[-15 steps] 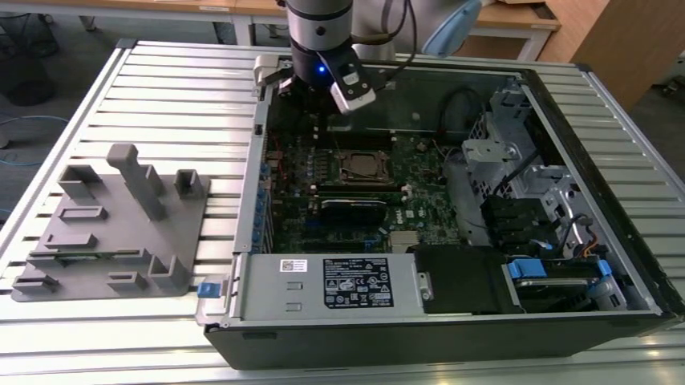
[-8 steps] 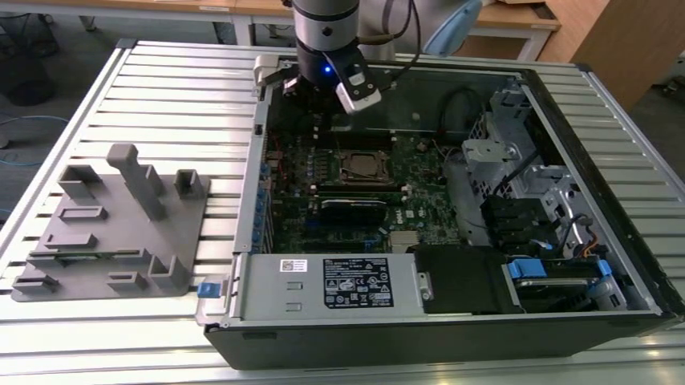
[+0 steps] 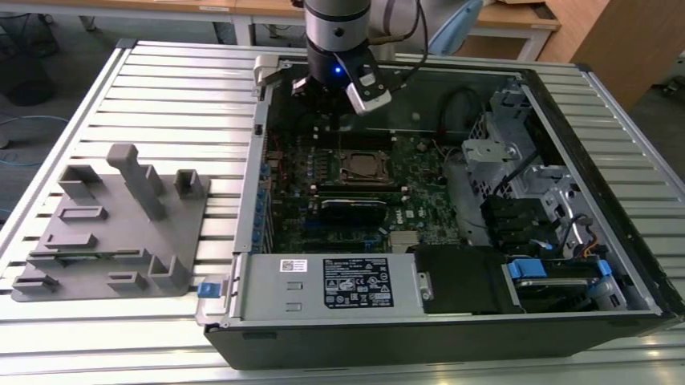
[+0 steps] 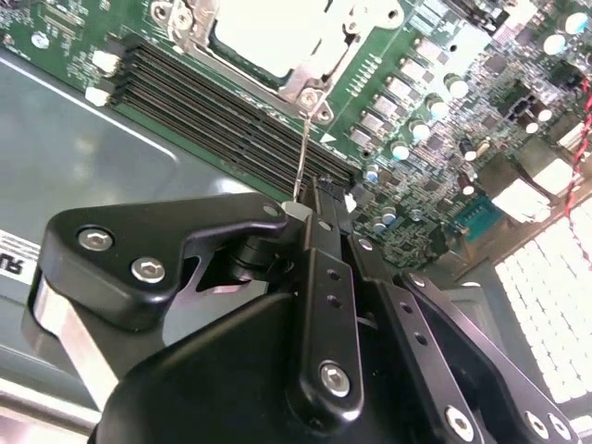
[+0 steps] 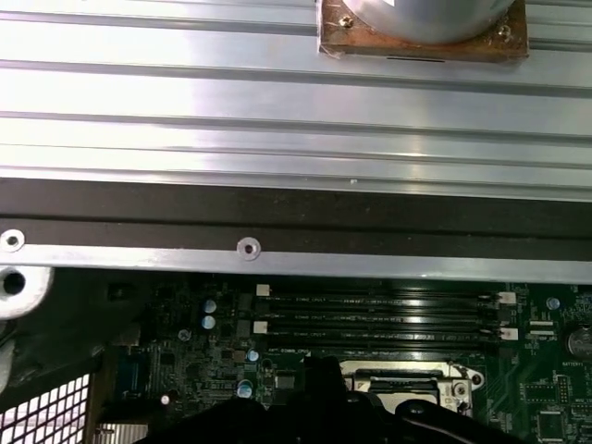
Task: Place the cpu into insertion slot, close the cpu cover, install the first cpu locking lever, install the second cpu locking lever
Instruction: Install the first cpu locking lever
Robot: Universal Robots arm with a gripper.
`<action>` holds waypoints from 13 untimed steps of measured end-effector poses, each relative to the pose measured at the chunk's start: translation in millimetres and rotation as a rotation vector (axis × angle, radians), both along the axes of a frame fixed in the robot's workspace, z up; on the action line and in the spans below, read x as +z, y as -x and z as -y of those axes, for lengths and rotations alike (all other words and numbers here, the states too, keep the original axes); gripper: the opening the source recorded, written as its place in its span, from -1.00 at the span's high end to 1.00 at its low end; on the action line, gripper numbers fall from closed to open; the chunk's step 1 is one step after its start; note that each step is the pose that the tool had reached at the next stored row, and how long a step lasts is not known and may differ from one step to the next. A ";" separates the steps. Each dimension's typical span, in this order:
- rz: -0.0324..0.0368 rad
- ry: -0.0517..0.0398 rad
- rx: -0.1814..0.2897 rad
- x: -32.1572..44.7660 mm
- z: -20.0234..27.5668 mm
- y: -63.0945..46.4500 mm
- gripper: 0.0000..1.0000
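Tool: the gripper [image 4: 298, 215] is seen with its fingers drawn together on the free end of a thin wire locking lever [image 4: 302, 157]; no gap can be made out.
Lever axis: it is run straight from the fingertips to the socket corner, across the memory slots [image 4: 213, 102].
Chip: the cpu [image 4: 268, 32] is seated in the insertion slot [image 3: 370, 166], framed by the cpu cover [image 4: 310, 88], which appears laid down flat.
Room: the case rim [image 5: 370, 259] is found close behind the gripper; open board is left towards the socket.
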State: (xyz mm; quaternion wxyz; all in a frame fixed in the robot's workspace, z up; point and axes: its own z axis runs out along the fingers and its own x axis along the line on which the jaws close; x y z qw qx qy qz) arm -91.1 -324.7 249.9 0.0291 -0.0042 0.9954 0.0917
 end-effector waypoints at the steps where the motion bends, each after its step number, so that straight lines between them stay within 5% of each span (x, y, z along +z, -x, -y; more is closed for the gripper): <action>1: -0.0001 0.0000 0.000 0.0 0.0 -1.3 0.79; 13: -0.0002 0.0001 0.000 0.0 0.0 -5.9 0.79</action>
